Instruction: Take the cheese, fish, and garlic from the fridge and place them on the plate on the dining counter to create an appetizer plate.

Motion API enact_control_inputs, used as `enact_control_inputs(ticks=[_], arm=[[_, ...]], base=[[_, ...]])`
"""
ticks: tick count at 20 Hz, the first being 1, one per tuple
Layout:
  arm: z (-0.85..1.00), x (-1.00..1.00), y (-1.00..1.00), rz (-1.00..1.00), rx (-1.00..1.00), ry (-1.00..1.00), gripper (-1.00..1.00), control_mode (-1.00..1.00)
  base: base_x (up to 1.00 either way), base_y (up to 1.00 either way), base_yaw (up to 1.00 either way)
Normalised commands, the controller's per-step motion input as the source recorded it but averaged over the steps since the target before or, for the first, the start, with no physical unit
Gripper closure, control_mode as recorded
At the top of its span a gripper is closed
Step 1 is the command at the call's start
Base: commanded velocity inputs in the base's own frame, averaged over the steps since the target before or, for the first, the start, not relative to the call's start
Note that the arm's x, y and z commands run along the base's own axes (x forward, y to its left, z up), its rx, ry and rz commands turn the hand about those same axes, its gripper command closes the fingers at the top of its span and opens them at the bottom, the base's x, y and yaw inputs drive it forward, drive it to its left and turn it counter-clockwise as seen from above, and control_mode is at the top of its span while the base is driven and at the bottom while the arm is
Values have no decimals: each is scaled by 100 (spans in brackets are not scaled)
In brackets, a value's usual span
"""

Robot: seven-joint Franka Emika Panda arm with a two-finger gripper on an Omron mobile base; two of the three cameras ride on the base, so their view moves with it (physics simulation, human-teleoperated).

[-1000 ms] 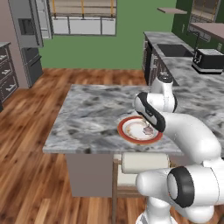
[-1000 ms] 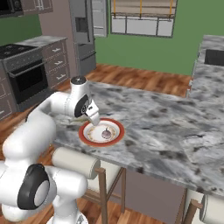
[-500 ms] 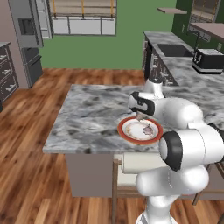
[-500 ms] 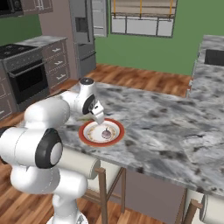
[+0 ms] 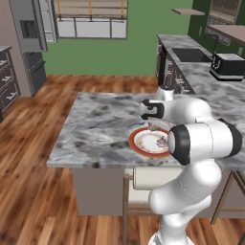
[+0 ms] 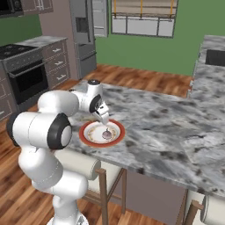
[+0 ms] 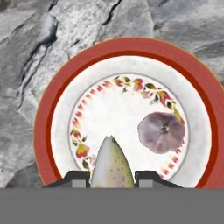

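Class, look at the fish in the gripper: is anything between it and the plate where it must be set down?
Nothing visible. The gripper holds the fish directly over the plate. The garlic already lies there, off to one side, leaving bare plate beneath the fish.

No lettering, label, brand, number or sign can be read anywhere in these pictures
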Motion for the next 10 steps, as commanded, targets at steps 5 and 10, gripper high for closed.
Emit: enact_control_inputs(ticks=[5,10], arm=[[-50,3,0,0,-9,0,100,-100],[-36,17,0,0,-7,0,100,-100]], base=[[0,0,0],[0,0,0]])
